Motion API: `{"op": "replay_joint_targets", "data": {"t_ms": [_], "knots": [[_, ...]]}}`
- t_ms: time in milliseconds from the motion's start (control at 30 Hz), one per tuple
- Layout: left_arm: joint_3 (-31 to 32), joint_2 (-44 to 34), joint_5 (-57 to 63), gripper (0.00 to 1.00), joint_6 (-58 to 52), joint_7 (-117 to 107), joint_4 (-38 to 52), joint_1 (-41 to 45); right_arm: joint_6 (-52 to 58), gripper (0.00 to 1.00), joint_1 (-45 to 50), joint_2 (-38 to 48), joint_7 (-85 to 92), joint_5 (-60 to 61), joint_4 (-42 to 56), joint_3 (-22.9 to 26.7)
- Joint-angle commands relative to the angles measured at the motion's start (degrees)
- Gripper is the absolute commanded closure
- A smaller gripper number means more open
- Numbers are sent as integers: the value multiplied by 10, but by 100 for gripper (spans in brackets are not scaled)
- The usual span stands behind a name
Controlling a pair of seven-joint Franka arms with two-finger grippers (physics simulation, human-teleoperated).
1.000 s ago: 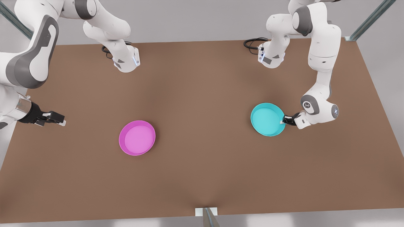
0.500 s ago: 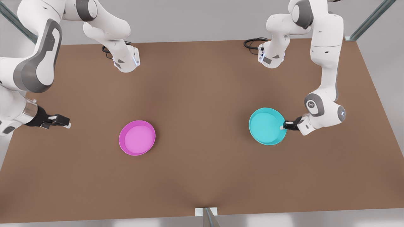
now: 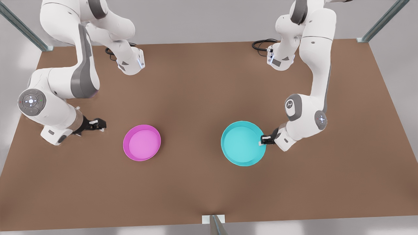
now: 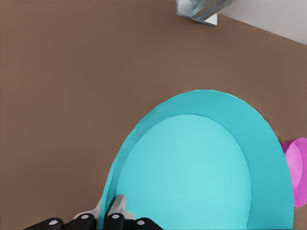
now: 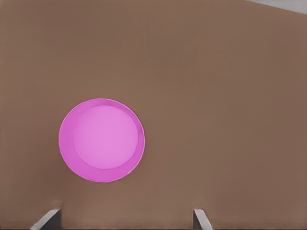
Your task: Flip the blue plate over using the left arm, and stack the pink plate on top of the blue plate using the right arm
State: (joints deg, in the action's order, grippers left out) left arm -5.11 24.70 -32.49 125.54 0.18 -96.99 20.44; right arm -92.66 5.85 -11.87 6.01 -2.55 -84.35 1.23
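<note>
Right gripper: fingers parted wide, empty, pink plate lying ahead of the fingertips. Left gripper: fingers pinch the blue plate rim; maintain clamp and roll the wrist smoothly to invert.

Bare worktop fills the centre of the front view, and an open strip lies between the pink plate at lower left and the blue plate at lower right. The left gripper blocks the blue plate's right rim, jaws clamped on it. The right gripper stands near the pink plate's left edge, apart from it. The whole lower band is unobstructed.
</note>
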Motion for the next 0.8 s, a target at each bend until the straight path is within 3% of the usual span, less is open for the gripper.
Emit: {"op": "replay_joint_targets", "data": {"t_ms": [0,233,367,767], "knots": [[0,4,-39,79,-6,0,11,1,-16,0,0,15,0,0,-23,0],[5,16,-10,79,1,-27,42,8,-42,0,-7,30,-1,8,-85,0],[5,22,43,79,5,-35,56,52,13,0,-1,-41,2,8,-36,-3],[2,113,525,79,19,-359,193,195,27,0,0,-46,-1,7,-5,-4]]}}
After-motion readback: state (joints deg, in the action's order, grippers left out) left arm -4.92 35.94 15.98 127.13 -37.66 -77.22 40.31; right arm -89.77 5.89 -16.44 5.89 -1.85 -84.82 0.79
